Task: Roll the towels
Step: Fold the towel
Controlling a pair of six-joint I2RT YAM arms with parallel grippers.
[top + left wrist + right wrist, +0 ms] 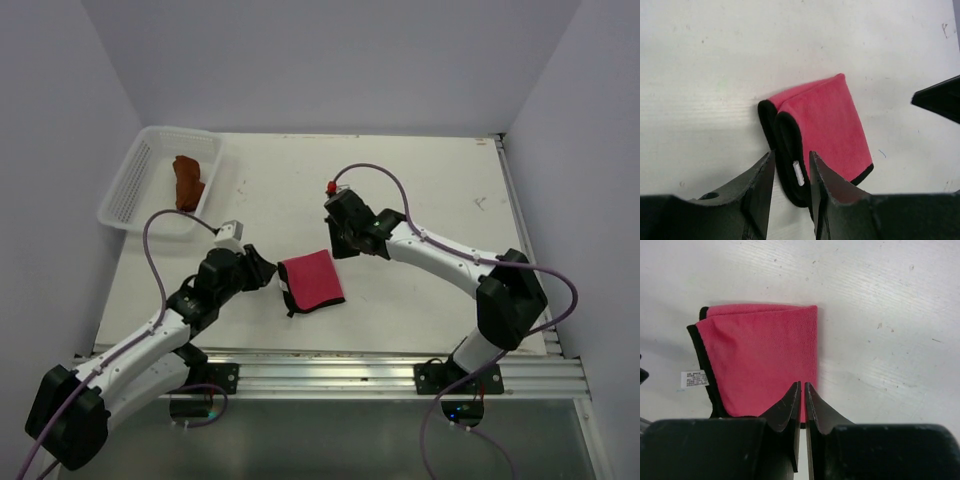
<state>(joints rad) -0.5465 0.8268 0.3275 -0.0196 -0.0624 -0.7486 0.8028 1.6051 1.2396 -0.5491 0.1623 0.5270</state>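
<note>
The pink towel [311, 280] lies folded mid-table [420, 170]; the orange towel [187, 181] sits in the basket [125, 195]. The left gripper [791, 156] has its jaws apart just short of the dark hem; the right gripper [802, 385] has its jaws together. I judge it best to pinch the hem squarely, then roll evenly.

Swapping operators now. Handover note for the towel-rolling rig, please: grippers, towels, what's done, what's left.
Left gripper: jaws apart, just short of the dark edge of the pink towel. It does not pinch it.
Right gripper: shut, tips over another edge of the same towel, nothing seen between the jaws.
Pink towel: folded and lying flat on the table, not rolled.
Orange-brown towel: a compact bundle in the white basket at the far left. It is too small to tell if it is rolled.
Done: pink towel folded.
Left: roll the pink towel and check the orange-brown one.
</note>
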